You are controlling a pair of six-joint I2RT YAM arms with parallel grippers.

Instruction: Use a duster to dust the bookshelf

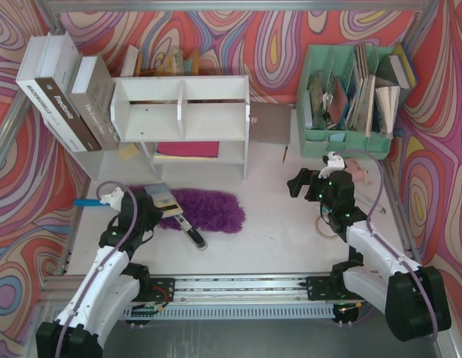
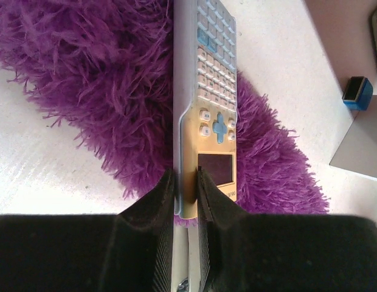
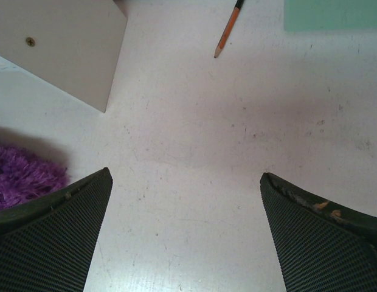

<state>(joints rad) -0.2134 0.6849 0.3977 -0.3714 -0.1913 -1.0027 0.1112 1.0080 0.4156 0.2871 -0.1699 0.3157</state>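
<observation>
1. From the top external camera, the bookshelf [image 1: 182, 112] stood at the back of the table [image 1: 276, 224], left of centre, with a stack of books [image 1: 67, 93] leaning against its left side. The mint-green file organizer [image 1: 350, 97] sat well apart at the back right. The duster [image 1: 212, 209] lay flat on the table in front of the shelf, its purple head pointing right and its blue handle sticking out to the left past the left arm. The left gripper [image 1: 158, 203] was low over the near-left end of the purple head, with a calculator [image 1: 164, 197] at its tip. The right gripper [image 1: 302, 183] hovered over bare table to the right, well clear of the duster.

2. In the left wrist camera, the left gripper [image 2: 186, 188] was pinched onto the calculator [image 2: 216, 91], which stood on edge. The fingers [image 2: 155, 207] pressed both faces at its near end. The duster [image 2: 103, 91] lay beneath and behind it, not gripped. A small blue block [image 2: 357, 93] sat on the table far right.

3. In the right wrist camera, the right gripper [image 3: 185, 176] was spread wide with nothing between its jaws, above bare table [image 3: 207, 121]. A corner of the bookshelf [image 3: 61, 42] showed upper left and a pencil [image 3: 228, 27] lay at the top. The tip of the duster [image 3: 21, 173] was just beside the left finger.
</observation>
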